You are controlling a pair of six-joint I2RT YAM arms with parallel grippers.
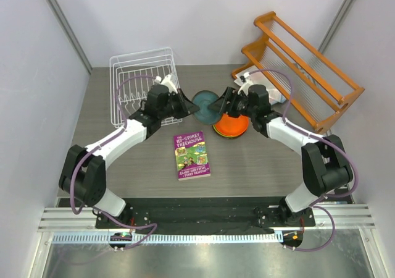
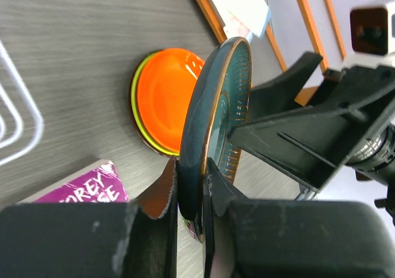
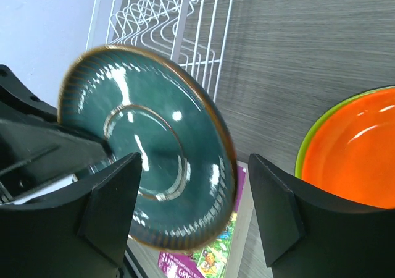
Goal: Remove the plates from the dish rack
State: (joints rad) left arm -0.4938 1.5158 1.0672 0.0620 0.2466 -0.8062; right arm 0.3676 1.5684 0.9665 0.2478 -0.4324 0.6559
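My left gripper (image 1: 195, 107) is shut on the rim of the teal-blue plate (image 2: 210, 117), which it holds on edge above the table, right of the white wire dish rack (image 1: 143, 83). My right gripper (image 3: 197, 204) is open. Its fingers (image 3: 114, 197) stand on either side of the same plate (image 3: 148, 148) without closing on it. The orange plate (image 1: 232, 124) lies stacked on the lime green plate (image 2: 134, 105) on the table below the right gripper (image 1: 217, 107). I see no plates in the rack (image 3: 179, 18).
A purple-and-green book (image 1: 191, 155) lies flat in front of the plate stack. An orange wooden slatted rack (image 1: 302, 68) leans at the back right, with a white object (image 2: 237, 3) beside it.
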